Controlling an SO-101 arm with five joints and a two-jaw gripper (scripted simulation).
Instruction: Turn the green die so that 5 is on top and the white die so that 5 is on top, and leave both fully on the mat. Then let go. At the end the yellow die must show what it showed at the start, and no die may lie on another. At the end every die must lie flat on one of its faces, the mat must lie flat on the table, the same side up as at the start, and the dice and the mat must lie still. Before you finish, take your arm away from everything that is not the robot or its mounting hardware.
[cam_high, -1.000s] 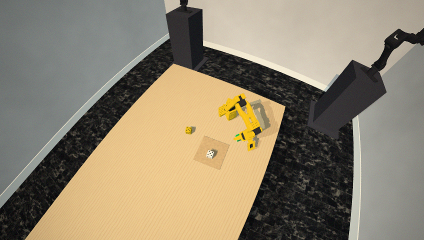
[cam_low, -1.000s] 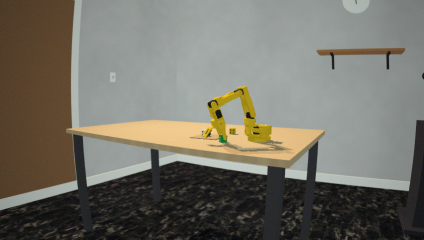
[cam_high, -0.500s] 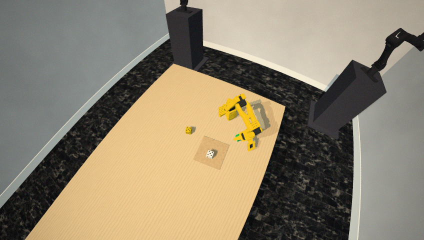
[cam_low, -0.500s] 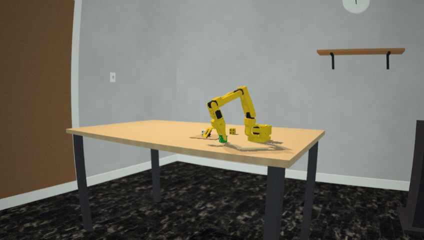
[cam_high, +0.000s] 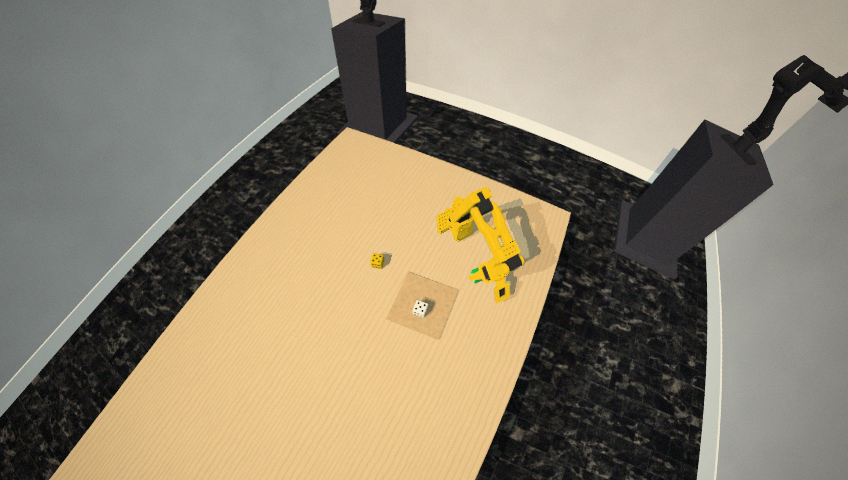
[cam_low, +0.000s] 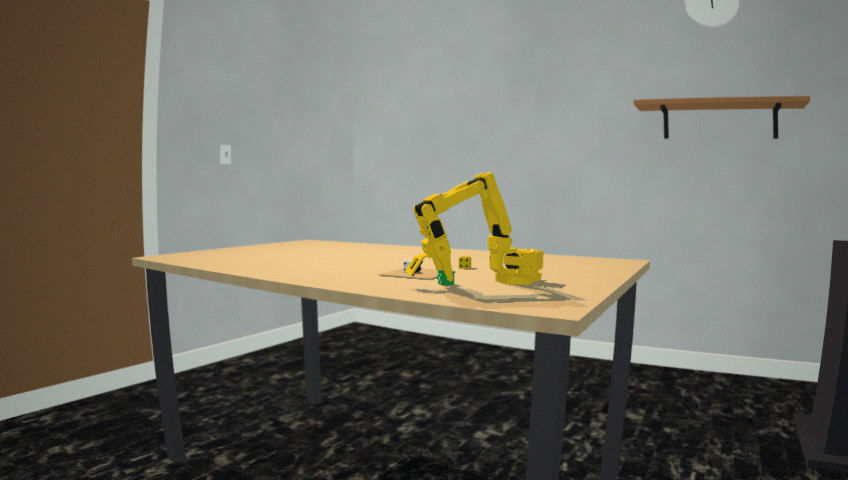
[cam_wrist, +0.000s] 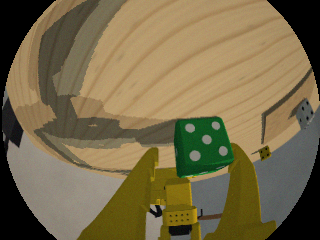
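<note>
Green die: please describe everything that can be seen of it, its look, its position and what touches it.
The green die is a small, smooth-looking cube with white dots. The face towards the wrist camera shows five dots clearly. It rests on the bare wooden table, off the mat, near the mat's edge. The yellow claw straddles it: one finger looks close against it, and a gap remains at the other.

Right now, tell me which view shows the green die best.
The wrist view: the green die fills the space between the fingers, pips visible. The top view shows only slivers of green beside the arm; the exterior view shows a small green patch under the gripper, off the mat.
</note>
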